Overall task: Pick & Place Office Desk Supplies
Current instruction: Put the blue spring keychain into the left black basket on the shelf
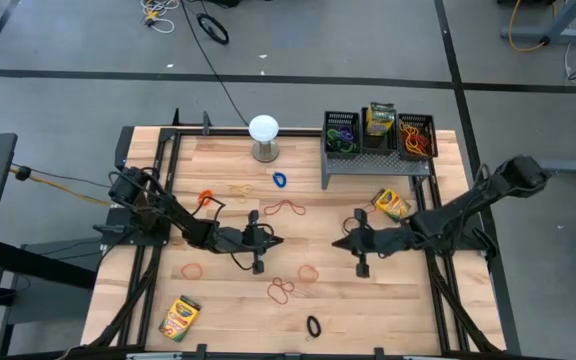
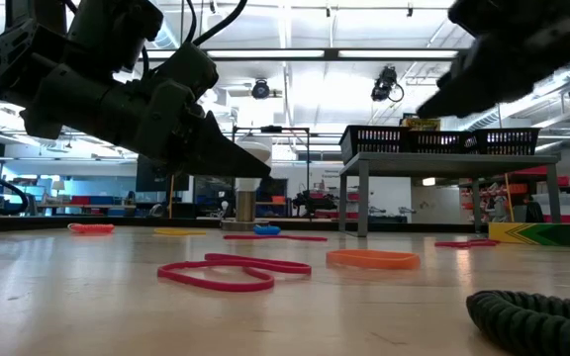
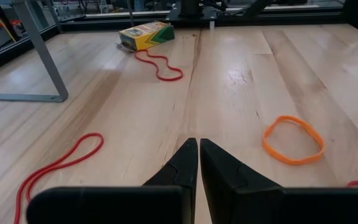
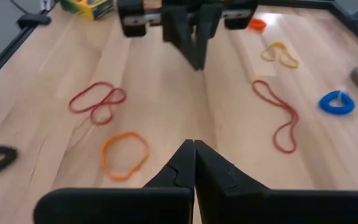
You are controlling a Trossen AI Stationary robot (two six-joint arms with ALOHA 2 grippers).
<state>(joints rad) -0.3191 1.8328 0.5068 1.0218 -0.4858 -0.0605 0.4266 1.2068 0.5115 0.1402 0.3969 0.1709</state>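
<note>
Right wrist view: orange rubber band (image 4: 125, 154) flat on the table, just ahead and to one side of the right gripper (image 4: 194, 144), tips pressed together, empty. Left gripper (image 3: 199, 144) opposite, likewise pinched closed on nothing. Light, limp, stretchy. Probably best nipped across one strand against the wood; likely to slide or flop.

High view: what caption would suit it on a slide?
Two shut grippers, left and right, face off above scattered rubber bands.
</note>
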